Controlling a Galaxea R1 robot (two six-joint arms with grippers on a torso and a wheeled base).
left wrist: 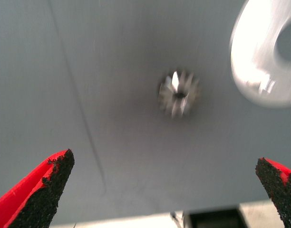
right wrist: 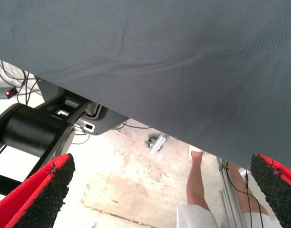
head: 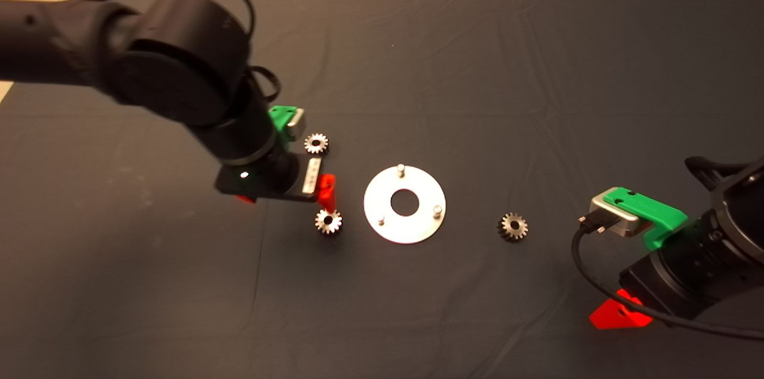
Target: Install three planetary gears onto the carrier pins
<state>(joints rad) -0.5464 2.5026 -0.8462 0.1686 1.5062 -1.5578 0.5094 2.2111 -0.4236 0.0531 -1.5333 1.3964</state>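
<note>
The round metal disc (head: 376, 200) lies mid-mat with three bare carrier pins (head: 401, 169), (head: 437, 209), (head: 381, 219). Three planetary gears lie flat on the mat: one (head: 316, 143) to the disc's far left, one (head: 328, 222) to its near left, one (head: 513, 227) to its right. My left gripper (head: 286, 199) hovers just left of the near-left gear, one red finger (head: 325, 191) right above it. In the left wrist view this gripper (left wrist: 164, 190) is open and empty, with that gear (left wrist: 179, 95) ahead and the disc (left wrist: 259, 61) beside it. My right gripper (head: 621, 314) waits open at the lower right.
The dark mat (head: 537, 68) covers the table, with the floor beyond its far edge. The right wrist view looks past the mat's edge (right wrist: 136, 118) at the floor, the robot's base (right wrist: 36, 133) and a person's legs (right wrist: 198, 180).
</note>
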